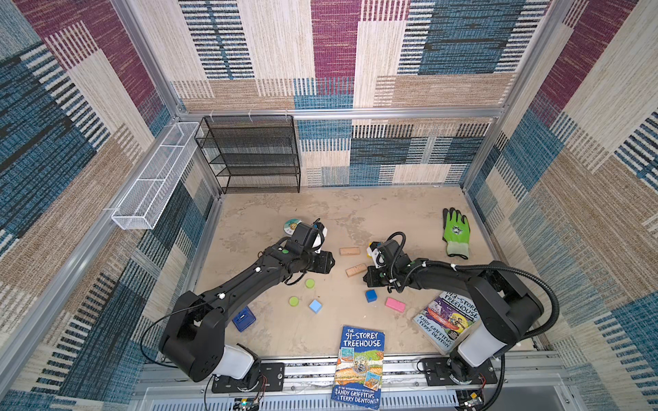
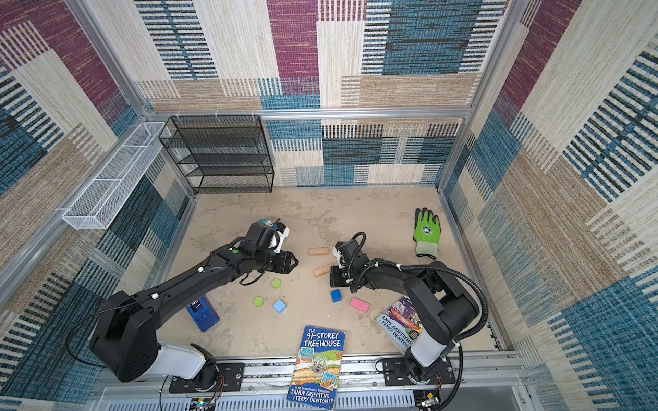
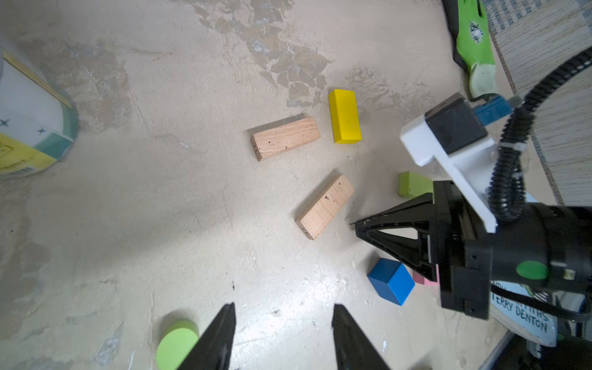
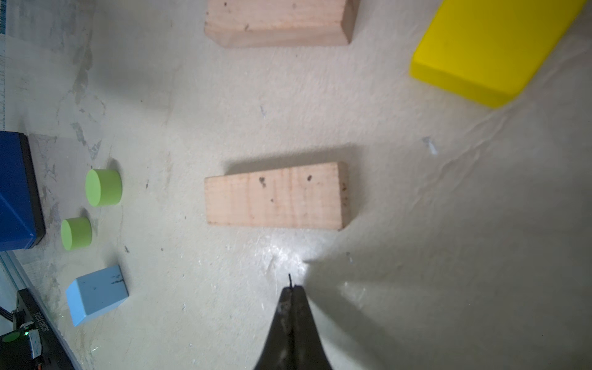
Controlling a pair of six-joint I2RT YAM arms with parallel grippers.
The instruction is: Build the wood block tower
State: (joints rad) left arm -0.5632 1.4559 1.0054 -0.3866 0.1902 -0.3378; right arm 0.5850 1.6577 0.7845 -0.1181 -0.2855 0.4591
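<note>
Blocks all lie singly on the table (image 1: 391, 213), none stacked. Mid-table are the far tan bar (image 1: 349, 251) and the near tan bar (image 1: 356, 270), apart, the near one angled. The yellow oblong (image 3: 344, 117) lies just right of the far tan bar, mostly hidden under the R arm in both top views. The lime oblong (image 3: 413, 184) shows only partly behind the R gripper (image 4: 291, 288) in the left wrist view. Nearer the robot sits the dk-blue cube (image 1: 371, 295) w/ the pink oblong (image 1: 395, 304) just to its right. Further left are the lt-blue cube (image 1: 315, 306), the far lime round (image 1: 309, 283) and the near lime round (image 1: 293, 301). R gripper: jaws fully together, nothing in them, tip just beside the near tan bar, small gap btwn. L gripper (image 3: 283, 320): fingers part-open, nothing btwn them, over bare table left of the bars, far lime round close by. The tin (image 1: 292, 225) stands far-left behind the L wrist. The blue case (image 1: 244, 318) lies partly under the L arm, and the glove (image 1: 455, 231) lies far right.
</note>
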